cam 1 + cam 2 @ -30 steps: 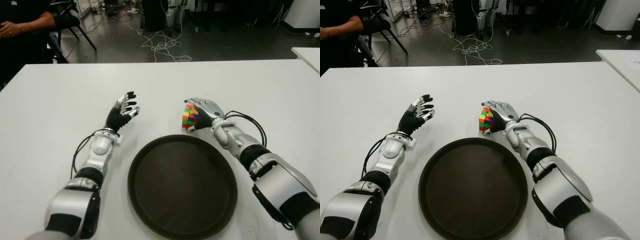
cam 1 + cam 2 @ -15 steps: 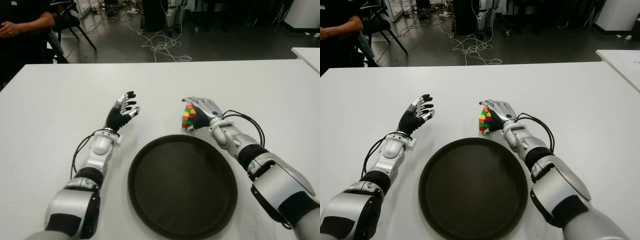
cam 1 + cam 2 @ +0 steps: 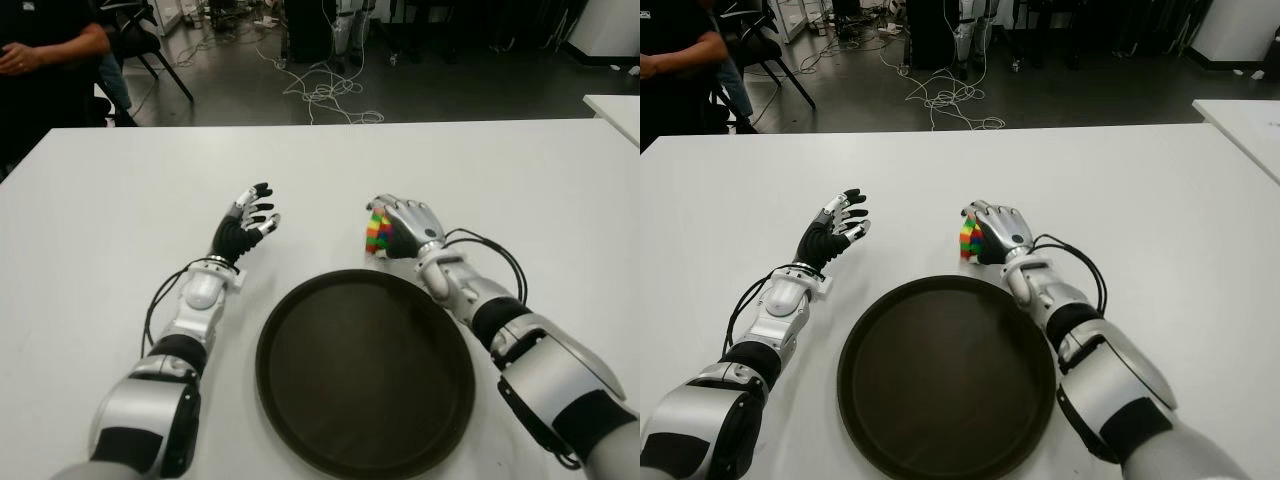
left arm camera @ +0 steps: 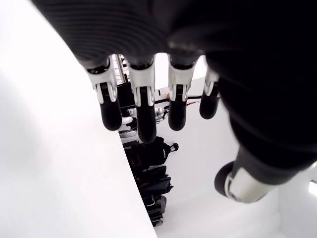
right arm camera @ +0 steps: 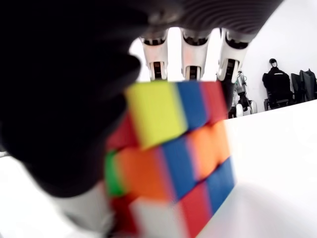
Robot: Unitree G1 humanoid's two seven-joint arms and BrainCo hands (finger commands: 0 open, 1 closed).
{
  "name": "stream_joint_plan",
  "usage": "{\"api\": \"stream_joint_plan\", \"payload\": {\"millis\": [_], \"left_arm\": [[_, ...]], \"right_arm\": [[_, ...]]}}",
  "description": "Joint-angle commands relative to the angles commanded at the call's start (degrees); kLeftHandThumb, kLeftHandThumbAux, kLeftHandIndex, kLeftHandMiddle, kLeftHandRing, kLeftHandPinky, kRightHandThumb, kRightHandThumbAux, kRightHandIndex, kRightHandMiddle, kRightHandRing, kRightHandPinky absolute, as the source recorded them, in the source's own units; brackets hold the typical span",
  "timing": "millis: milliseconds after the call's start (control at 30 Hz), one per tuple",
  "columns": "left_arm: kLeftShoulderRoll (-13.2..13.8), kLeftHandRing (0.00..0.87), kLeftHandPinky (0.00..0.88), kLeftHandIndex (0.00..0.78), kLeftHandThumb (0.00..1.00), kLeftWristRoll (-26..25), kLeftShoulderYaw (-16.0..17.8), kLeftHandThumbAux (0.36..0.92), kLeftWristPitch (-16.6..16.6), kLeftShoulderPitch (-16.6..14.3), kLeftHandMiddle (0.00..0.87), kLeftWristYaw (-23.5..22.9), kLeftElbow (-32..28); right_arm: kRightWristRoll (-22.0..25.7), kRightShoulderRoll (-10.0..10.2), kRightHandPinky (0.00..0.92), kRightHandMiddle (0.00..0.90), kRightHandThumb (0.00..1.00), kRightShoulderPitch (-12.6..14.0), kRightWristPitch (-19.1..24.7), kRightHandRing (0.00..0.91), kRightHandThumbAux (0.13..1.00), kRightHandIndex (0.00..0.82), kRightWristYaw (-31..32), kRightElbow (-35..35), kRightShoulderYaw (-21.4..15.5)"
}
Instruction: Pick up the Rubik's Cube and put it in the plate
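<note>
The Rubik's Cube (image 3: 377,231) is a small multicoloured cube held in my right hand (image 3: 398,229), whose fingers (image 5: 192,47) curl over its top in the right wrist view. Hand and cube sit just beyond the far rim of the round dark plate (image 3: 365,372), slightly right of its middle. I cannot tell whether the cube touches the white table (image 3: 520,190). My left hand (image 3: 246,222) is raised with fingers spread, holding nothing, to the left of the plate's far edge.
A person in dark clothes (image 3: 45,60) sits past the table's far left corner. Chairs and loose cables (image 3: 325,90) lie on the floor behind the table. Another white table's corner (image 3: 615,108) shows at the far right.
My right hand with the cube has shifted slightly left and towards me and turned a little, wrist drawing nearer the plate's rim. The left hand has not moved.
</note>
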Motion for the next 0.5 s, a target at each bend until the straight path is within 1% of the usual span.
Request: {"api": "stream_joint_plan", "payload": {"millis": [33,100,167,300,400,500], "left_arm": [[0.0,0.179,0.199,0.108,0.064,0.0,0.0,0.681,0.0,0.0,0.16,0.1,0.0],[0.0,0.182,0.201,0.111,0.07,0.0,0.0,0.687,0.0,0.0,0.163,0.2,0.0],[0.0,0.184,0.203,0.114,0.075,0.0,0.0,0.692,0.0,0.1,0.166,0.2,-0.1],[0.1,0.184,0.187,0.113,0.07,0.2,-0.2,0.682,0.0,0.1,0.161,0.5,-0.2],[0.1,0.182,0.185,0.109,0.059,0.6,-0.4,0.669,-0.4,0.2,0.157,1.1,-0.3],[0.2,0.18,0.184,0.106,0.051,0.8,-0.5,0.667,-0.6,0.3,0.157,1.4,-0.3]], "right_arm": [[0.1,0.1,0.465,0.398,0.545,0.0,0.0,0.442,0.788,0.38,-0.2,0.0,-0.2],[0.1,0.1,0.452,0.384,0.611,0.1,0.0,0.424,0.765,0.39,-0.5,-0.1,-0.6],[0.1,0.1,0.442,0.375,0.645,0.2,-0.1,0.411,0.754,0.395,-0.7,-0.1,-0.9],[0.4,0.1,0.425,0.358,0.672,0.3,-0.2,0.39,0.744,0.398,-0.7,-0.3,-1.8],[0.7,0.1,0.408,0.344,0.677,0.4,-0.4,0.372,0.741,0.398,-0.6,-0.5,-2.5],[0.6,0.0,0.395,0.333,0.679,0.4,-0.7,0.36,0.741,0.398,-0.5,-0.6,-2.9]]}}
